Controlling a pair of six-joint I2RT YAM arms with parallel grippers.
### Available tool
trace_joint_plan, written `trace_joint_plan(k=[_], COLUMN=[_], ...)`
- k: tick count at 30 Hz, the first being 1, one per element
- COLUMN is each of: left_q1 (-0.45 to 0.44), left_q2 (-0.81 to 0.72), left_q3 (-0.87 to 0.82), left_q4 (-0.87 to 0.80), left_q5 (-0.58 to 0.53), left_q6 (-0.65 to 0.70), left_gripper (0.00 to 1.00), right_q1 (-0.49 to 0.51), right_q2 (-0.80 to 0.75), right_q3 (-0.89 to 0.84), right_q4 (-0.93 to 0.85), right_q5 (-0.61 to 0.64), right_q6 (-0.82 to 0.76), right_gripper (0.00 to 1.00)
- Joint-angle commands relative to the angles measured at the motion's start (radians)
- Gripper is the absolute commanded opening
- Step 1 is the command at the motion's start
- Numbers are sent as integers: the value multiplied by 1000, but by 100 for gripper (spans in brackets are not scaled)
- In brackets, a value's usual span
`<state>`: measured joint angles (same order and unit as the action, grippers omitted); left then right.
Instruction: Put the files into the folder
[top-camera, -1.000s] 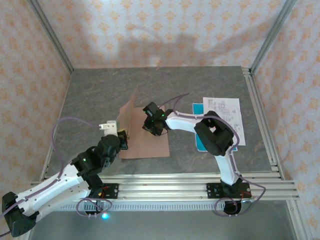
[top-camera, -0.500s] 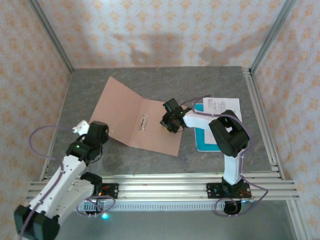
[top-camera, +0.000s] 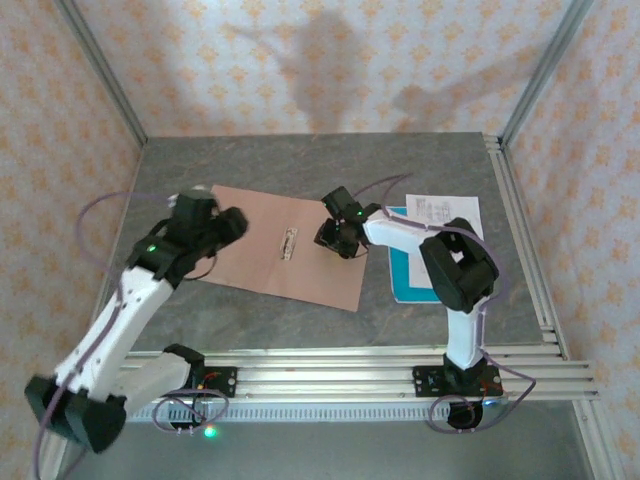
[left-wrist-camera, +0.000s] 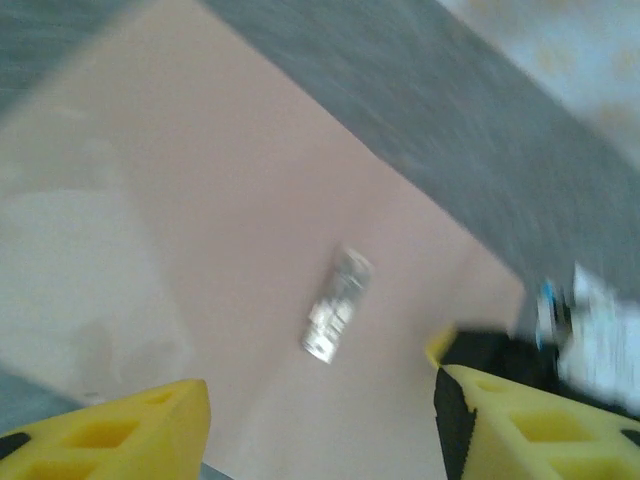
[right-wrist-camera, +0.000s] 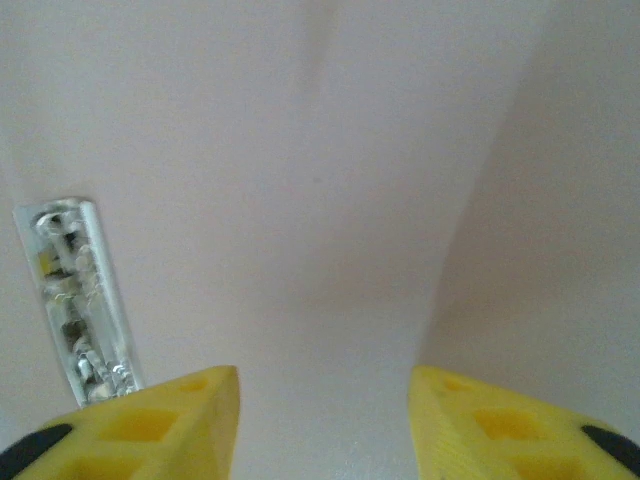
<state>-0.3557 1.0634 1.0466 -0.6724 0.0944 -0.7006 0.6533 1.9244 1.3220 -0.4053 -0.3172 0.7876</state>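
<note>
The files, a white printed sheet (top-camera: 452, 218) and a teal-blue sheet (top-camera: 404, 278) touching it, lie on the right of the table (top-camera: 440, 160), just beside the folder (top-camera: 300, 278) and not yet in it. The folder lies opened flat mid-table, its 2 panels spread, with a metal clip (top-camera: 290, 243) at the crease. The left gripper (top-camera: 232, 222) hangs over the left panel and the right gripper (top-camera: 333, 238) over the right, each with fingers spread and nothing between them. With neither claw pinning the card, a panel could likely spring up along the crease. The thin sheets lie flush, so fingers may slide over an edge, drag both sheets together, or crumple one against the clip.
</note>
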Motion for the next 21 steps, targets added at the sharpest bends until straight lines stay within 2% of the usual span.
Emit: trace_joint_plan(k=[1,6,11,14,21], left_q1=[-127,-283,-359,-377,-390], left_q2=[164,402,649,762,881], left_q3=[39,81,200,244,265], left_q4=[61,214,244,262,309], left_q5=[48,20,6,8,-30], left_q6=[127,96,84,62,29], left_gripper=[56,51,50,50,49], right_q1=[-27,-182,-354,-366,-369], right_q2=[-149,-313,-375,-346,-248], right_q3=[79,-45,-188,-225,-264], right_q4=[-114,-155,-168,-162,-117], right_q5=[61,68,-12,-7,49], right_q6=[-113,-91,-100,-107,-72], right_gripper=[55,52,49,48,45])
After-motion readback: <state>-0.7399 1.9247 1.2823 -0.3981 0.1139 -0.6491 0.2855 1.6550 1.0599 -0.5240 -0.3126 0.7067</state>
